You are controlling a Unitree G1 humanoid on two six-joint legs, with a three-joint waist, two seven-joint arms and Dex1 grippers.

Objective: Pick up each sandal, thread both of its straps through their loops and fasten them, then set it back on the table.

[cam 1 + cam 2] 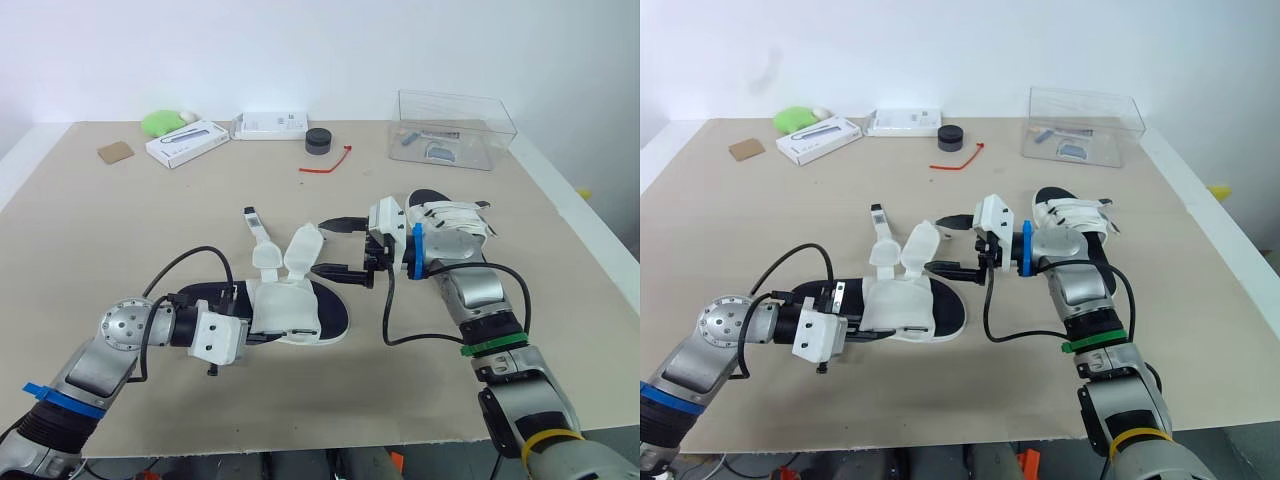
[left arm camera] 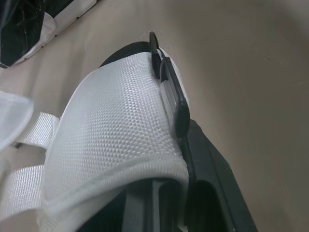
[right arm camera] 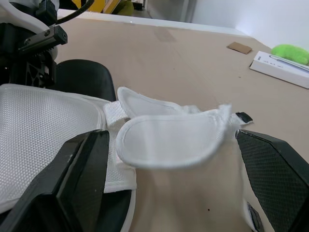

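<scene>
Just ahead of the spread right end effector (image 1: 338,246), loose sandal strap (image 1: 304,248).

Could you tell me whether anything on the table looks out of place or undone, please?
The nearer sandal has its straps undone, their white flaps sticking up instead of lying fastened. A red tie lies loose on the table beyond it.

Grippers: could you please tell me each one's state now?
Left gripper: at the heel of the white-mesh black-soled sandal; closed.
Right gripper: open, facing that sandal's raised white strap.
</scene>
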